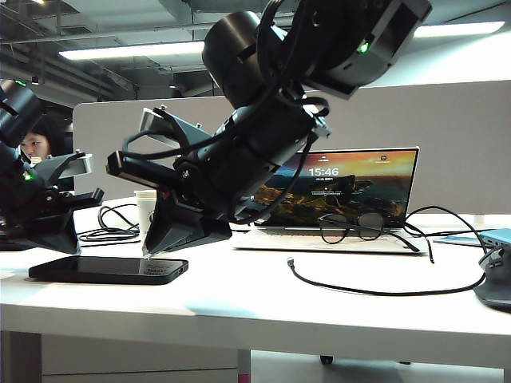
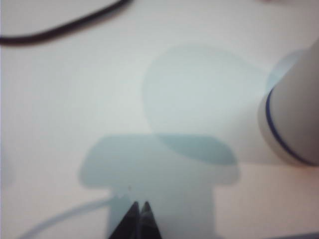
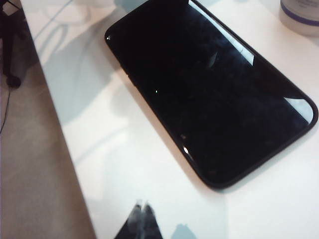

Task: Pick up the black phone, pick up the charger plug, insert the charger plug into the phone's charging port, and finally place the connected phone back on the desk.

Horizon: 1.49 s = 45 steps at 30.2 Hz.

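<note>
- Phone: the black phone (image 1: 108, 270) lies flat, screen up, near the desk (image 1: 263, 307) front edge, long axis parallel to that edge.
- Right gripper (image 3: 142, 206), fingers pressed together, empty, hovers just beside its end.
- Left gripper (image 2: 139, 208), likewise closed, is over bare desk near what is probably a paper cup (image 2: 294, 119).

Exterior: low at the desk (image 1: 239, 299) front edge, facing the back partition (image 1: 447, 144).
Left wrist: close, looking down on bare desk beside the paper cup (image 2: 294, 124).
Right wrist: close, above the black phone (image 3: 209, 94) at the front edge.
Shared: phone, cup.
</note>
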Motion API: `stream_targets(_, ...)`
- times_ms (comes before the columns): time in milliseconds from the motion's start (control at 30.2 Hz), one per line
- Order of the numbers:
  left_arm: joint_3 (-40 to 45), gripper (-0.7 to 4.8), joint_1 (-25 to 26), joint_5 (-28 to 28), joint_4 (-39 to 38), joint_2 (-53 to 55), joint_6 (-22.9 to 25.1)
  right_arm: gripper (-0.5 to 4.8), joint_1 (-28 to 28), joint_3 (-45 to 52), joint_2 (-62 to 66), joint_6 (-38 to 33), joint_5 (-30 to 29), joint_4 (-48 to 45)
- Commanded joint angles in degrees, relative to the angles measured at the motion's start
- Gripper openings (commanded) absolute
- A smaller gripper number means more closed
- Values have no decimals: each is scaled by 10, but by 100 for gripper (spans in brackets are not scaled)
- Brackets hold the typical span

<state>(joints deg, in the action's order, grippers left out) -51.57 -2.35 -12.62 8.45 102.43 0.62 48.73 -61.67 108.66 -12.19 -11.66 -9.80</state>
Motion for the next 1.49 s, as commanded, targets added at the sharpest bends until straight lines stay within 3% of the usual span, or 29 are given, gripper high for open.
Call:
stream_targets(33,-1,-6,1,-1,32,2,5,-6,0,-2,8,9,-3,-27)
stream_targets(431,-5,-6,1,-7,14,20,11,-6,-5,-3,37,19,2,-41)
stream_targets(895,-5,-6,0,-105,-70,20,26,-6,-25,-3,44,19,30,-55)
stream_targets(1491,-5,-6,-18,-121,-118,19,42,-6,-31,-3,47,19,-2,-52)
